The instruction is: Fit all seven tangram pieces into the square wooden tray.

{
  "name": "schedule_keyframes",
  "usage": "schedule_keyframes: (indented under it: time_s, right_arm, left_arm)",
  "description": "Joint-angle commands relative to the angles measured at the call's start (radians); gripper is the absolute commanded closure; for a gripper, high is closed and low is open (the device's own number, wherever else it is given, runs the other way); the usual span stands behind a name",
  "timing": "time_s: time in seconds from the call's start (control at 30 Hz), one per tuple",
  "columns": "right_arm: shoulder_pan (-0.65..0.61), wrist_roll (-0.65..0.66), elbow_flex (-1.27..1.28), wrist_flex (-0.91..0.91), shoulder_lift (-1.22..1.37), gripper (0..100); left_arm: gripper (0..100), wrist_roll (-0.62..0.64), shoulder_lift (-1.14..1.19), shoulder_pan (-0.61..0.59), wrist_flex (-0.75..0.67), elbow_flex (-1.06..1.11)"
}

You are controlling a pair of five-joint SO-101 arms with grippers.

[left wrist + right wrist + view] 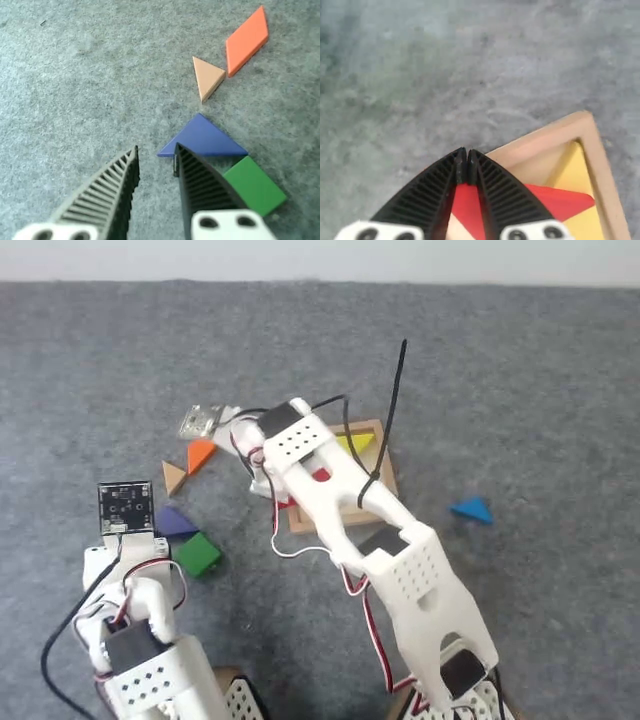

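Lying flat on the grey tabletop [75,75], the blue triangle [202,137] was judged light, stiff and thin, best pinched across its straight edges. The left gripper [155,150] was seen part-open just beside it. The right gripper [466,152] was closed at the wooden tray [545,137] rim, above the red piece [560,200]; whether that piece was pinched could not be told.

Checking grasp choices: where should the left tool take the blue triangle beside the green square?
Probably from straight above, since the blue triangle lies flat: pinch its long edge against the opposite apex, kept toward the end away from the green square, which crowds the other corner.
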Motion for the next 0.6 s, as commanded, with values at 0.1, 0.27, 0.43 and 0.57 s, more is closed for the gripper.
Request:
schedule_keyframes:
  time_s: [0.1, 0.27, 0.43, 0.57]
  right_arm:
    - [-0.015, 0.063, -0.011, 0.071, -0.139, 99.1]
    - [-0.027, 0.109, -0.009, 0.15, -0.14, 99.1]
    - [-0.03, 0.117, 0.08, 0.148, -0.148, 99.1]
    - [-0.03, 0.117, 0.084, 0.154, -0.154, 99.1]
  left_arm:
    - [89, 0.008, -0.014, 0.0, 0.005, -0.05]
    - [89, 0.008, -0.014, 0.0, 0.005, -0.048]
    - [89, 0.008, -0.014, 0.0, 0.005, -0.048]
    - [89, 0.008, -0.014, 0.0, 0.005, -0.048]
